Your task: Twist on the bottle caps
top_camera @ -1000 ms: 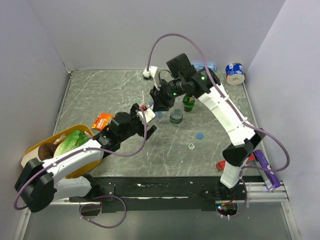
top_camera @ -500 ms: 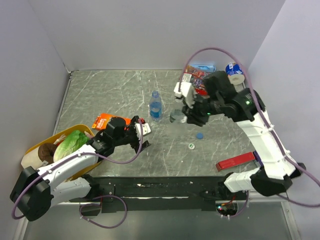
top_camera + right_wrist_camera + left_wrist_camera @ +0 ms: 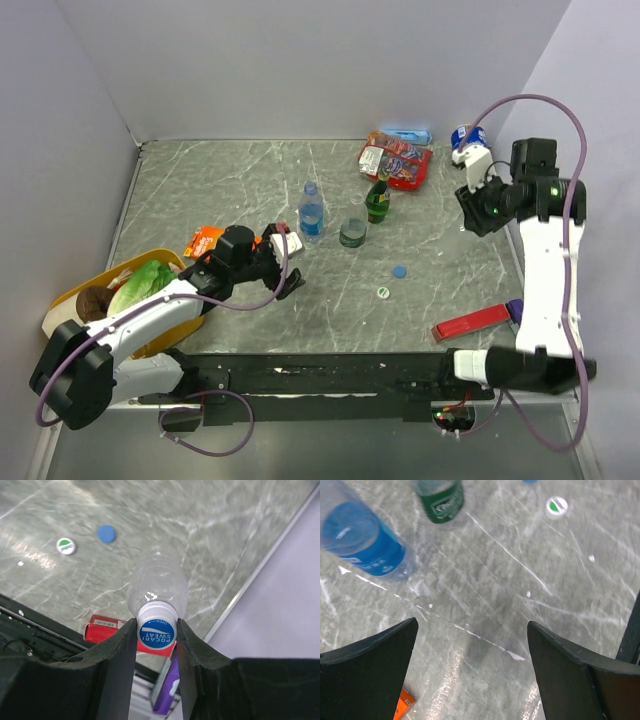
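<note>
My right gripper [image 3: 156,630] is shut on a white cap with a blue centre [image 3: 156,634]. The cap sits on the neck of a clear plastic bottle [image 3: 159,582] that hangs below it. In the top view this gripper [image 3: 480,215] is high at the table's right edge, and its bottle is hidden there. A clear water bottle with a blue label [image 3: 311,212] and a dark green bottle [image 3: 377,203] stand mid-table. A plain blue cap [image 3: 399,271] and a green-rimmed cap [image 3: 382,292] lie loose. My left gripper [image 3: 288,278] is open and empty, low, left of the caps.
A clear bottle with a green label [image 3: 352,234] stands between the two bottles. A red box [image 3: 478,322] lies front right, snack packets [image 3: 395,158] at the back, an orange packet [image 3: 205,240] and a yellow bowl [image 3: 70,296] of greens on the left.
My right arm has swung from the table's middle out to the far right edge. My left gripper sank a little and shifted slightly toward the front.
</note>
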